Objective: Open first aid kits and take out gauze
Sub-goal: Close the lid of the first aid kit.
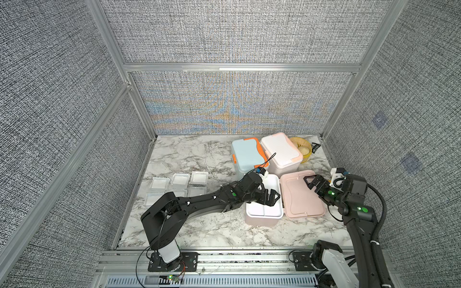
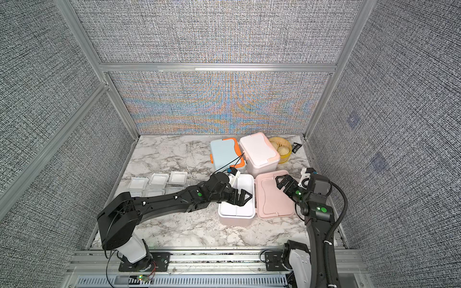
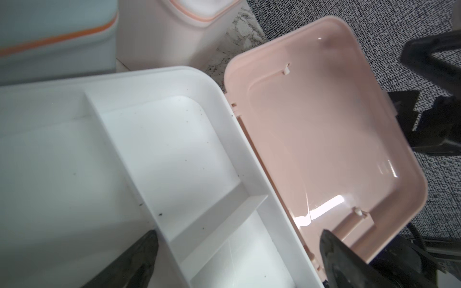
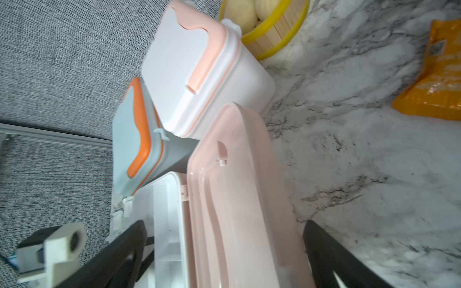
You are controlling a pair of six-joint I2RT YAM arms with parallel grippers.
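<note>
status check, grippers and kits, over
Both open: left gripper over the open pink kit, right gripper over its flipped lid. Several gauze pads out on the table. Shut: blue kit, white kit. Nothing in the way.

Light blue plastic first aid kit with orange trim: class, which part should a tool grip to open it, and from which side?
Likely the small orange latch on the side wall of the light blue kit, coming from that side: the lid is shut, and the white peach-trimmed plastic kit crowds the opposite wall.
</note>
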